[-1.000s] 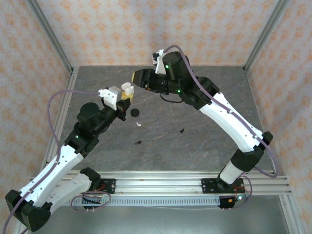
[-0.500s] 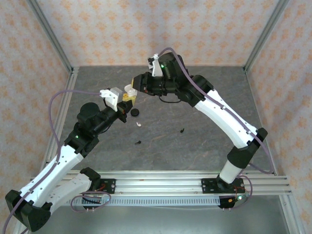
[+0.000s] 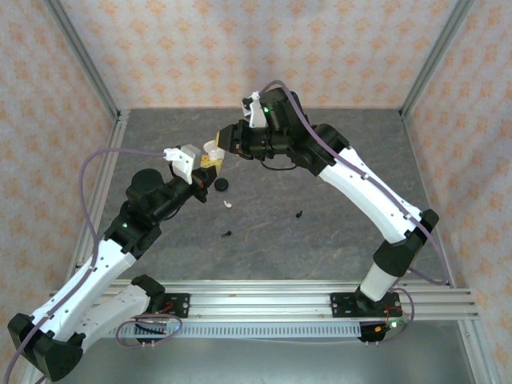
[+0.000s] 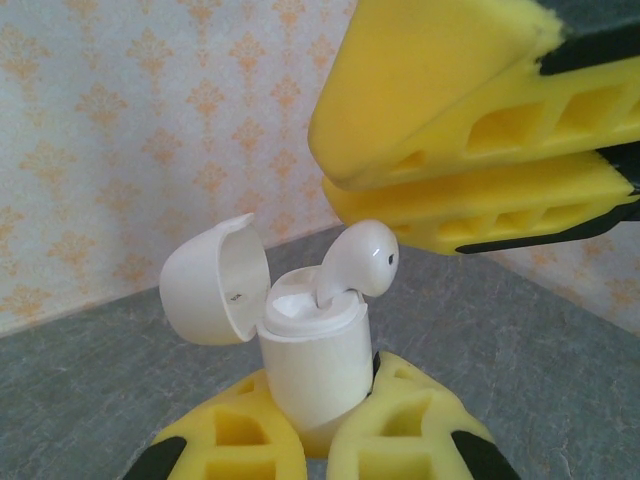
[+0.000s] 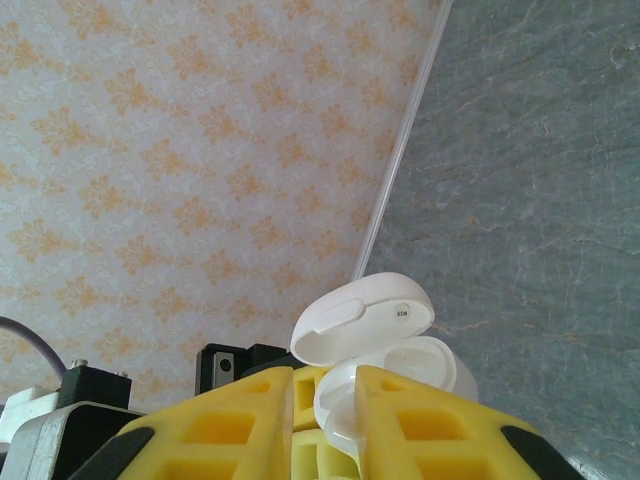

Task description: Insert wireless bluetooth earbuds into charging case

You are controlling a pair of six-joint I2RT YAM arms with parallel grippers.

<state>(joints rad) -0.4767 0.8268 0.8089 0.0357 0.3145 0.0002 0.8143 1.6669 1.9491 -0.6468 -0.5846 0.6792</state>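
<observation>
Left wrist view gave me the closest look. The white earbud (image 4: 358,262) stood stem-down in the open top of the white case (image 4: 312,365), with its rounded head leaning sideways above the rim. The lid (image 4: 215,280) was flipped back on the opposite side. The left gripper (image 4: 330,405) was clamped tight on the lower body of the case, one yellow finger on each flank, holding it upright off the table.

Directly above the earbud's head hung the right gripper (image 4: 330,178). Its two fingers were stacked close together with only a thin gap between them, and the lower finger was touching the bud or just clear of it. From the right wrist view the fingers also sat narrowly apart with the case right behind them. I could not tell whether they pinched anything.

From the top view, the two grippers met tip to tip over the far half of the grey table (image 3: 344,160). A small black case (image 3: 222,186) lay just beside the left gripper, on its right. A second white earbud (image 3: 229,204) lay near that, a little closer to the arm bases. One black earbud (image 3: 226,234) lay nearer the bases again, and the other black earbud (image 3: 298,214) lay well apart, to the right on open table.
</observation>
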